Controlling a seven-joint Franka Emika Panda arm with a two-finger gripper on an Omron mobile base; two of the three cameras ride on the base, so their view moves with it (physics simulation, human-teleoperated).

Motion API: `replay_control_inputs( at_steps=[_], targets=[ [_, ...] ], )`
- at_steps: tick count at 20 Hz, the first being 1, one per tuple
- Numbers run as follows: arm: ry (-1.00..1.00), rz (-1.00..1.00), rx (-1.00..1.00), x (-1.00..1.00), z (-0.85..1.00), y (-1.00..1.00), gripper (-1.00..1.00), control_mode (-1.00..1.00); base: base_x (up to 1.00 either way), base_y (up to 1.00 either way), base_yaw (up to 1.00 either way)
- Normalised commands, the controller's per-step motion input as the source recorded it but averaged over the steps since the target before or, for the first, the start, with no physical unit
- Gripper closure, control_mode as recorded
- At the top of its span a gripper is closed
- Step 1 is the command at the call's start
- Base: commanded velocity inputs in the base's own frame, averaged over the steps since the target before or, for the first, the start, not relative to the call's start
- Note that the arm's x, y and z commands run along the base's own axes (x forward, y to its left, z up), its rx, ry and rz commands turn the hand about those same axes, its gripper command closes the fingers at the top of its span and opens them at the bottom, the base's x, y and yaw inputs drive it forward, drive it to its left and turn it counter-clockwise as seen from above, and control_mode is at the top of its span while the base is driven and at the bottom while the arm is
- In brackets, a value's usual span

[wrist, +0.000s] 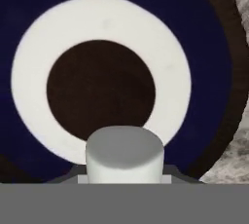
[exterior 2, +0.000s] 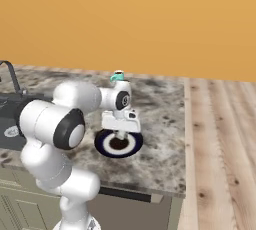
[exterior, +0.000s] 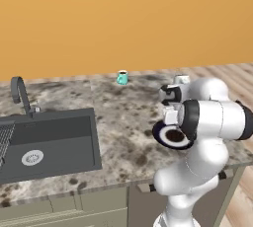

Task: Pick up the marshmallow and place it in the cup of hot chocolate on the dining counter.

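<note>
Hanging over the plate (exterior: 170, 137) at the right centre of the left base view, the arm leaves its own gripper in sight; the plate, dark blue at the rim, sits on the counter (exterior: 118, 117) and is half covered by the arm. The mug (exterior: 122, 77) stands at the counter's far edge, upper centre of the frame, well apart from the plate. A dark sink (exterior: 47, 144) with a faucet (exterior: 21, 94) fills the left side.

Right base view: the hand points down at the plate (exterior 2: 118, 143), centre of frame, with the gripper (exterior 2: 120, 135) just above its white middle. The mug (exterior 2: 117, 77) peeks out behind the wrist, higher in the frame. How far the fingers stand apart cannot be told from here.

Hand view: the marshmallow (wrist: 124, 155) sits at bottom centre, right where the fingers rise, and seems held between them, though the tips themselves are hidden behind it. Beyond it lies the plate (wrist: 204, 62), with a dark round patch in its white centre.
</note>
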Motion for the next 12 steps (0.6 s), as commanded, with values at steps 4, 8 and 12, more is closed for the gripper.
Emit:
replay_control_inputs(
  at_steps=[4,8,12],
  targets=[
    [0.0,0.0,0.0,-0.59,1.0,0.18,1.0,-1.0,0.0,0.0,0.0],
    [0.0,0.0,0.0,-0.63,1.0,0.47,1.0,-1.0,0.0,0.0,0.0],
    [0.0,0.0,0.0,-0.52,0.99,0.62,1.0,-1.0,0.0,0.0,0.0]
  ],
)
